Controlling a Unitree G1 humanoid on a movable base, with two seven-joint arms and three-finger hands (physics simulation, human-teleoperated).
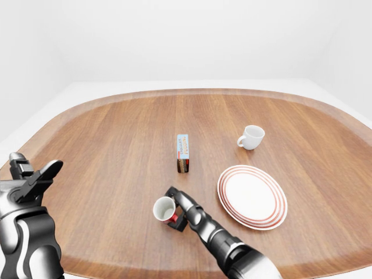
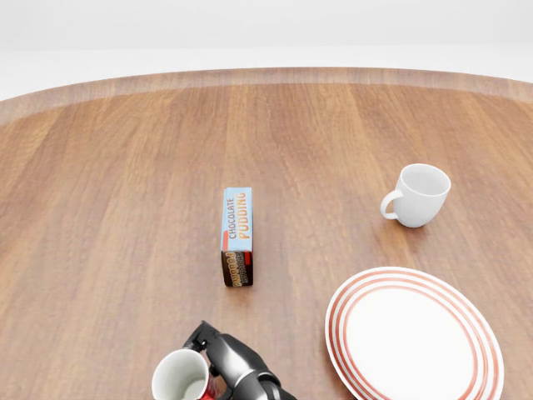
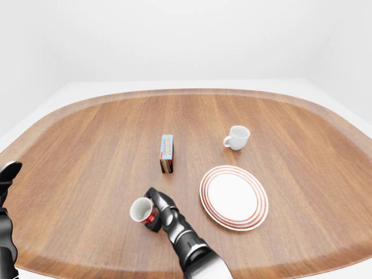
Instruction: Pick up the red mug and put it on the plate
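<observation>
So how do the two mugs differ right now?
The red mug is red outside, the white mug white all over. The right hand is at the red mug; the white mug stands alone above the plate. Both are upright, with white insides.

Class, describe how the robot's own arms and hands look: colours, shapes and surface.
The right arm is glossy, with rounded silver-grey segments and black joints, ending in a black hand with stubby fingers. The left hand is black and blocky on a similar silver-and-black arm. No cables or markings show.

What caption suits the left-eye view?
Right hand closing round the red mug beside a red-striped white plate on a wooden table.
</observation>
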